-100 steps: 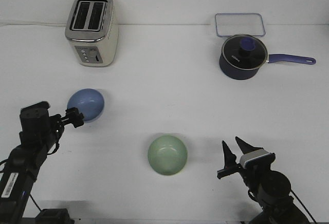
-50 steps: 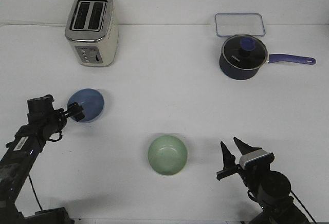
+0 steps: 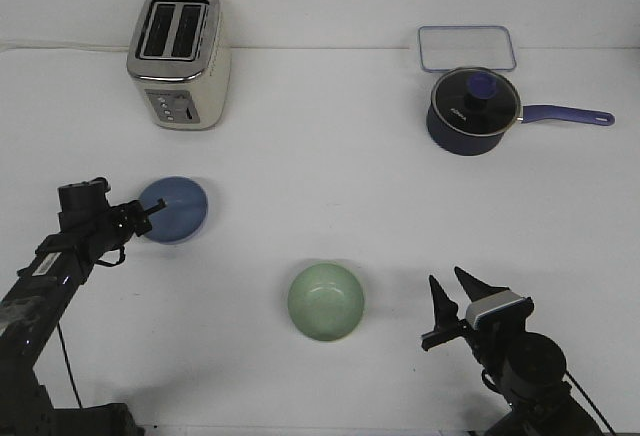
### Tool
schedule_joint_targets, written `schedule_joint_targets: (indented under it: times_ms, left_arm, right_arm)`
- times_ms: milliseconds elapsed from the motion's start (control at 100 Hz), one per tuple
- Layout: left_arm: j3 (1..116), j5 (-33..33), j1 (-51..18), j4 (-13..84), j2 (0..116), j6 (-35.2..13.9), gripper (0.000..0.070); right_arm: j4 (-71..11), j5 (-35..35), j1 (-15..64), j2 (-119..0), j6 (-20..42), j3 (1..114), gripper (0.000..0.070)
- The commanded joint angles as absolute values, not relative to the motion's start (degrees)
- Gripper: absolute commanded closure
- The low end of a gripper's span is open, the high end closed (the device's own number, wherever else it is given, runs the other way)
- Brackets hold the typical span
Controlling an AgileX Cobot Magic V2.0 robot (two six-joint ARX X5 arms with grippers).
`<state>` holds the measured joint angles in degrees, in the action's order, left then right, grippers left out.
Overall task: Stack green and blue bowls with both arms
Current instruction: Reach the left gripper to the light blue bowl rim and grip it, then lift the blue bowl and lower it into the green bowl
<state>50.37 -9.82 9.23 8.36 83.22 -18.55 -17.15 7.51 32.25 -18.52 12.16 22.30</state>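
The left tool [image 3: 152, 210] grips the near rim of the periwinkle blue matte bowl [image 3: 176, 208] on the white tabletop [image 3: 320, 176]. The sage green bowl [image 3: 326, 301] sits centre-front (well apart), beside the open right tool [image 3: 450, 297].

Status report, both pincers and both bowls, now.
Left pincer at the blue bowl's near rim; grip unclear. Right pincer open, holding nothing. Green bowl sits alone, untouched; bowls not stacked. Nothing lies between the two bowls.
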Motion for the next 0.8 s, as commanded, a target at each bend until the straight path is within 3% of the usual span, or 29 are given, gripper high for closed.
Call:
schedule_joint_targets:
  times_ms: [0, 200, 390, 600, 790]
  left_arm:
    - [52.29, -11.97, 8.99, 8.16, 82.81, -17.37, 0.0686]
    - [55.72, -18.79, 5.48, 11.66, 77.71, -15.16, 0.0686]
    - [56.25, -26.04, -2.42, 18.39, 71.37, -12.60, 0.0686]
    - [56.25, -25.82, -16.27, 22.15, 68.38, -12.21, 0.0686]
    - [56.25, -20.53, -28.01, 20.34, 69.52, -13.10, 0.0686]
  right_arm:
    - [-16.29, 7.49, 32.67, -18.81, 12.60, 22.35, 0.0392]
    - [-16.32, 7.51, 32.64, -18.81, 12.58, 22.35, 0.0393]
    - [-16.32, 7.53, 32.64, -18.81, 12.58, 22.35, 0.0393]
    - [-16.32, 7.51, 32.67, -18.81, 12.60, 22.35, 0.0393]
    - [-16.32, 7.51, 32.64, -18.81, 12.58, 22.35, 0.0393]
